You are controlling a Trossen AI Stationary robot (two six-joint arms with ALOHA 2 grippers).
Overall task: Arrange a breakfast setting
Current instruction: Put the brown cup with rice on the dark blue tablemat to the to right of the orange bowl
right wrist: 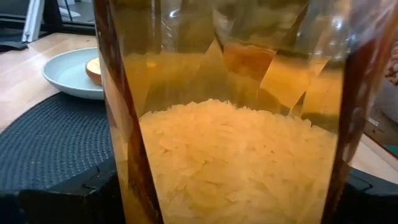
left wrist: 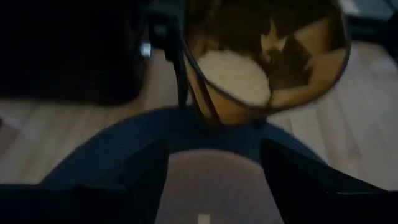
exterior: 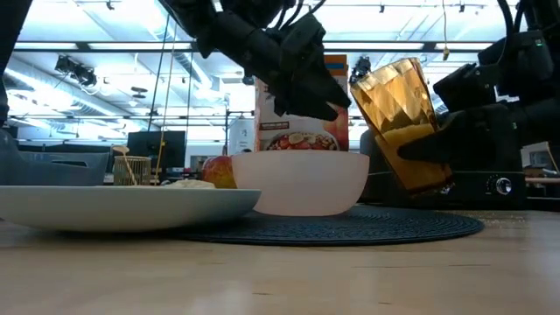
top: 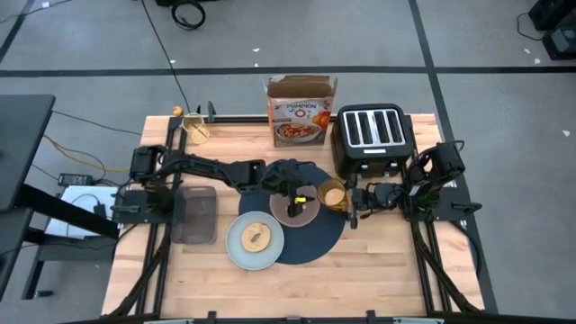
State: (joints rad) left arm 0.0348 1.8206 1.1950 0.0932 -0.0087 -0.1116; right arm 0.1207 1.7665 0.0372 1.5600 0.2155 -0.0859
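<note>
High view first: a round dark-blue woven placemat [top: 310, 236] lies at the middle of the wooden table [top: 378, 279], and on it sits a pinkish-white rounded bowl [top: 297, 209]. What is in the bowl I cannot tell. The left gripper [top: 297, 200] hovers right over the bowl; in the left wrist view its two dark fingers [left wrist: 146, 171] stand apart on either side of the bowl's rim, not touching it.

A faceted amber glass [exterior: 404, 122] is clamped in the right gripper [top: 353, 200] at the placemat's right edge. The right wrist view shows it partly filled with pale rice-like grains [right wrist: 230, 155]. In the low view the glass is lifted clear of the mat and tilted, its long axis leaning so that the mouth points up and toward the bowl, with the base away from it.

A pale-blue round plate [top: 255, 240] overlaps the placemat's left edge and carries a bagel-like piece of bread [top: 256, 237]. A red apple [exterior: 219, 171] shows behind the plate in the low view, beside the bowl.

At the table's far edge stand an orange-and-white cereal box [top: 300, 112], its top flaps open, and a black toaster [top: 373, 137]
</note>
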